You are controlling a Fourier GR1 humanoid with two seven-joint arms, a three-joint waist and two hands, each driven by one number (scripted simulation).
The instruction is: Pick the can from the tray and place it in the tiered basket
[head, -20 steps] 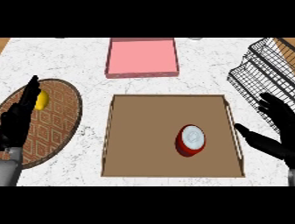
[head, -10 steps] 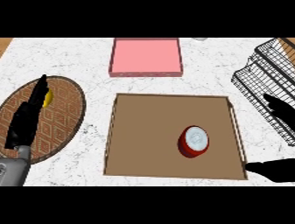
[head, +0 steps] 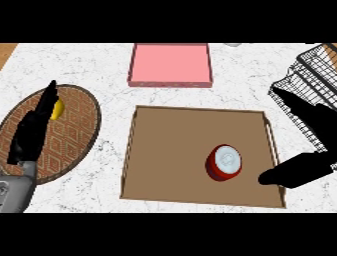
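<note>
1. A red cylindrical metal can with a pale silver lid (head: pixel 225 162) stands inside the shallow brown wooden tray (head: pixel 199 108), in the tray's near-right part and apart from its walls.
2. The lid faces straight up, so the can's long axis looks vertical. That suits a grasp round its side.
3. The robot's black right hand (head: pixel 332 147) hangs over the tray's right rim. Its fingers are straight and spread, pointing away from the robot, and its thumb juts inward across the rim toward the can.
4. The can lies just to the left of that thumb, near it but not touching. No finger has closed on anything.
5. The right hand is clearly the nearer one. The black left hand (head: pixel 32 131) rests well beyond the tray's left side over a round brown patterned mat (head: pixel 79 125), with its fingers straight and together.
6. The black wire tiered basket (head: pixel 313 70) sits beyond the tray's far-right corner, behind the right hand.
7. The likely next move is a short leftward reach to close on the can.
</note>
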